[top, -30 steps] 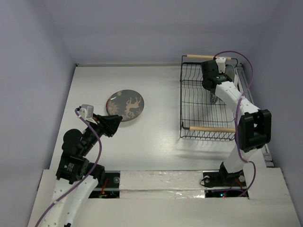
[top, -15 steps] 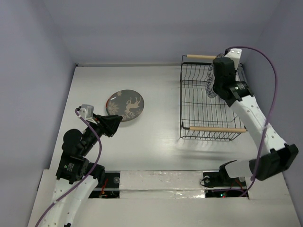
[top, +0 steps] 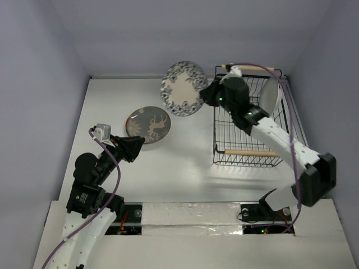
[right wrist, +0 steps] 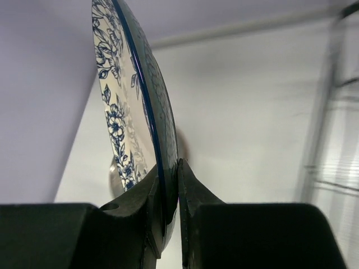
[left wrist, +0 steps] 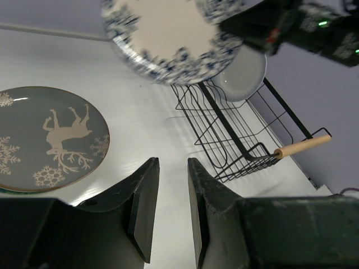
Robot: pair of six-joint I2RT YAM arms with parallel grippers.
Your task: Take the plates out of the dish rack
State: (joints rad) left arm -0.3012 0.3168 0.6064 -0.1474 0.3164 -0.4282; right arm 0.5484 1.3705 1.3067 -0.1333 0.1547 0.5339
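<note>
hard to see: the right wrist cam only gets the blue-patterned plate (right wrist: 120,129) edge-on, and the rack is just a blur at the right of that shot. The left wrist cam cuts off the top of that plate and the left edge of the grey-green one. From the top, the rack's far handle is partly behind the right arm.
plates: three in view.
blue-patterned plate: up in the air, off the counter (top: 185,162), its rim in the right claw (top: 206,96) and the rest sticking out away from the claw.
grey-green deer plate (top: 148,125): flat on the counter, just ahead of the left claw (top: 137,145) and a bit to its left, not touching.
plain white plate (top: 269,94): standing on edge in the dish rack (top: 249,152), to the right of the right claw at the rack's far end.
rack: one, with two wooden handles, and it sits to the right of the right claw.
right claw: clamped tight on the blue plate's rim, one finger on each face.
left claw: fingers a narrow gap apart, nothing between them, hovering over bare counter.
</note>
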